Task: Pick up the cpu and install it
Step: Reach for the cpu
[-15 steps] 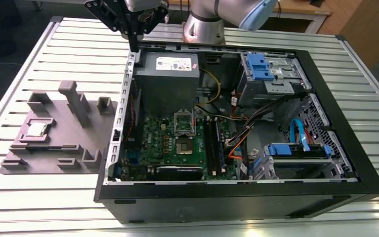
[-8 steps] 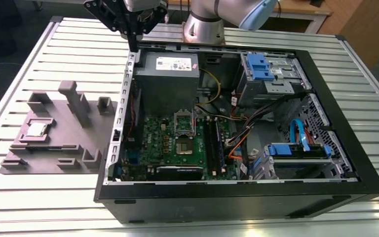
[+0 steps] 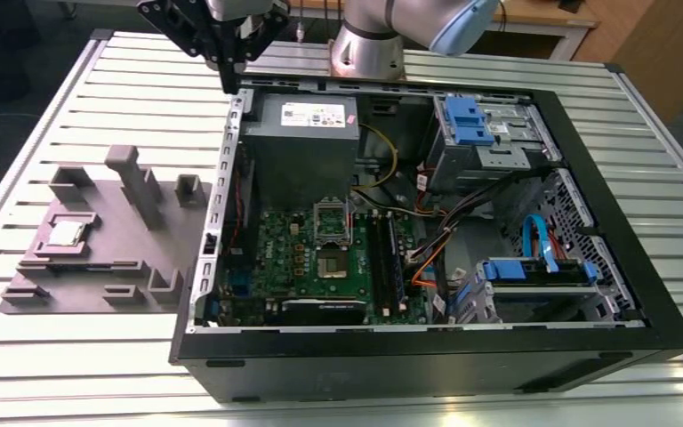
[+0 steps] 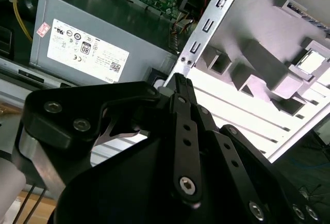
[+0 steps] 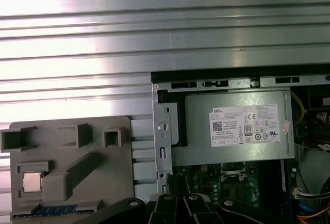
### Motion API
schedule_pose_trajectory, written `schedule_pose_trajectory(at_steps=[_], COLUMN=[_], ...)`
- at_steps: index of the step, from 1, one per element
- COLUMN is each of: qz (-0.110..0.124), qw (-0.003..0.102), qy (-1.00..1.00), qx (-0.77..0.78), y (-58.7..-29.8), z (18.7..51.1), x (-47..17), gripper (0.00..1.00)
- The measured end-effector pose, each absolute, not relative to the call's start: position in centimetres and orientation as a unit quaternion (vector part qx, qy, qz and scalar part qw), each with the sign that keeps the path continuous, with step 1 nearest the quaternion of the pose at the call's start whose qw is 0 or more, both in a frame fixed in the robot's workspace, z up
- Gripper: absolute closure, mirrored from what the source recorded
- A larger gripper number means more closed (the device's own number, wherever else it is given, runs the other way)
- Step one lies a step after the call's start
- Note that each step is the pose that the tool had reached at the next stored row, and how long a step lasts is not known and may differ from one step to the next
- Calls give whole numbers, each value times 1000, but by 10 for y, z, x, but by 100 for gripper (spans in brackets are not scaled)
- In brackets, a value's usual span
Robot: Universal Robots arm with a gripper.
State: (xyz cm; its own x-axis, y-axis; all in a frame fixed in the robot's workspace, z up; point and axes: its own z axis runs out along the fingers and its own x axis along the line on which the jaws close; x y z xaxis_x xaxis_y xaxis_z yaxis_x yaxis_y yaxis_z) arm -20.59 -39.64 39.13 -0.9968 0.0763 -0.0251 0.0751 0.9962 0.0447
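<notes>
While the pincer hangs over the far corner of the open black computer case, on the exterior view's left, its fingers look pressed together with nothing between them. That view takes in the whole layout. The cpu lies flat in a square recess of a grey holder, which rests on the slatted metal counter just beside the case. The cpu is well apart from the pincer. Inside the case, the grey power supply sits just beside the pincer's tips. Nearer the camera, a metal-framed socket on the green board shows a dark centre.

The first wrist view looks straight down. It shows the cpu as a pale square in the holder, and the power supply with its white label facing up. The pincer's black links run along the picture's edge.

The second wrist view sees the pincer close up from behind. Its tips meet above the case's pale metal edge, and the cpu is small and far off on the holder.
</notes>
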Motion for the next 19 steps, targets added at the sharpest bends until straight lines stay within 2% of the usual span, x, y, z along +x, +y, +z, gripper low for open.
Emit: schedule_pose_trajectory(at_steps=[19], qz=[22], qw=[13], qy=[999], qx=[38], y=[-396], z=[391], x=[-228], gripper=[90])
